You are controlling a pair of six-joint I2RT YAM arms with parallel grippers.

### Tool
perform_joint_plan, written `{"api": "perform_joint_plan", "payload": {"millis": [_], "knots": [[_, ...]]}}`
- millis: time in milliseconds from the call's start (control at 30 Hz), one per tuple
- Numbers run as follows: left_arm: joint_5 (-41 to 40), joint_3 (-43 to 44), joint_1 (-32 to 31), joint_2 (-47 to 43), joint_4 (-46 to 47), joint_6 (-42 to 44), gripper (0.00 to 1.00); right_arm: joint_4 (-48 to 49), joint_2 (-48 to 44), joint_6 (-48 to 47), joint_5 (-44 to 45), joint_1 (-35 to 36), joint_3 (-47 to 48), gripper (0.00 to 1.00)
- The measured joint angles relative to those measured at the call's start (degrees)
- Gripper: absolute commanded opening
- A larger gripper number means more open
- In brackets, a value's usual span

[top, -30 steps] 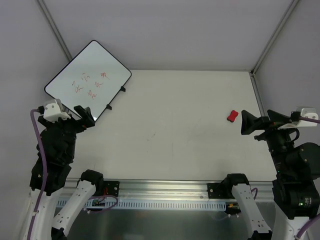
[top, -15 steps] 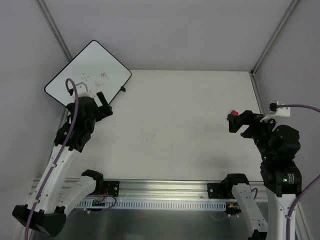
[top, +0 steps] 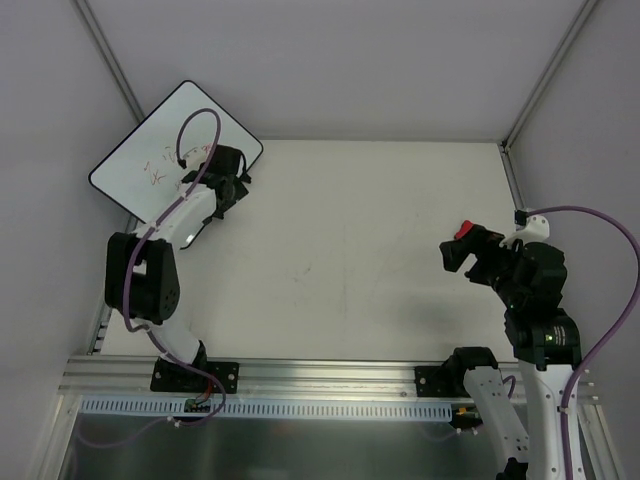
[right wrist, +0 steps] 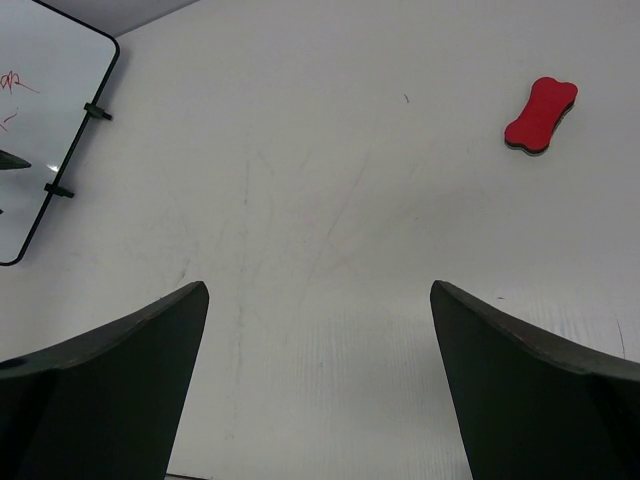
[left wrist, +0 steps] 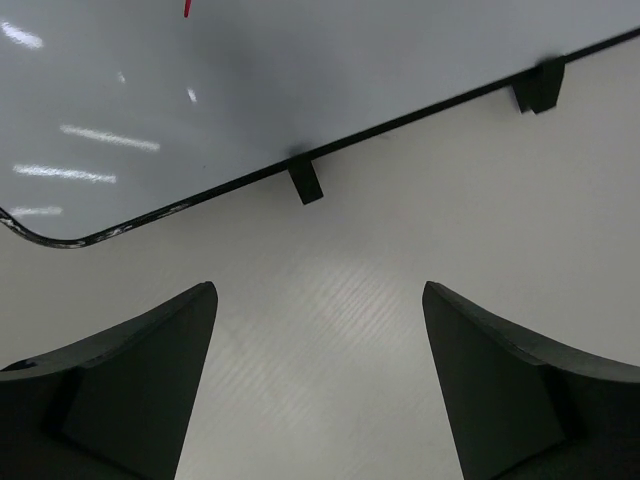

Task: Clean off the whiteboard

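Red scribbles [top: 155, 172], seen from above, lie unerased on the whiteboard [top: 150, 130], far left. Left wrist: my left gripper [left wrist: 318, 292] is open and empty beside its clipped edge. Right wrist: my right gripper [right wrist: 320, 290] is open, the eraser [right wrist: 540, 115] ungrasped. Erasing not begun.

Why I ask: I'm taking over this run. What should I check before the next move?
1. The whiteboard is clean: not ok, red scribbles on it.
2. The eraser is held: not ok, it lies on the table, ahead of the right gripper.
3. The right gripper is open and empty: ok.
4. The left gripper is open and empty: ok, over the table by the whiteboard's clips.
5. The whiteboard lies flat: cannot tell.
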Motion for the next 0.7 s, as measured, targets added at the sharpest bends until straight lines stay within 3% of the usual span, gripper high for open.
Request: {"api": "perform_joint_plan", "payload": {"millis": [267, 700], "knots": [[-2.7, 8.6, 1.2, 13.9, 0.4, -5.6, 0.68, -0.3, -0.2, -0.1, -1.0, 0.0, 0.0, 0.99], [-3.1, 9.5, 3.1, 17.7, 0.4, -9.7, 0.59, -4.0, 0.6, -2.9, -1.3, 0.0, 0.1, 0.99]]}}
